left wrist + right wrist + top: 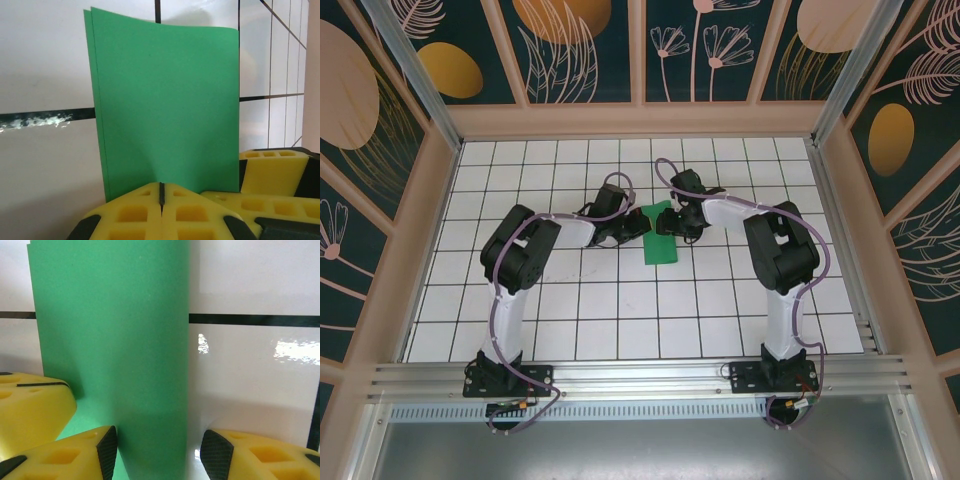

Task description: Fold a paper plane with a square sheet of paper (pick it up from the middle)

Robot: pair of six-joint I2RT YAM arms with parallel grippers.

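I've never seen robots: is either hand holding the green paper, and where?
Cannot tell: left hand shut at an edge of the green paper; right hand open over it.

Top camera high up at 6 o'clock, looking down, left wrist camera facing 3 o'clock, right facing 9 o'clock, both close on one green paper (165, 110)

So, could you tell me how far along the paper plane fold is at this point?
Done: the green sheet lies folded in half, two layers showing at its edge in the left wrist view. In hand: the left pincer is shut at the sheet's edge, the right pincer open over it. Left: nose and wing creases; no dart shape yet.
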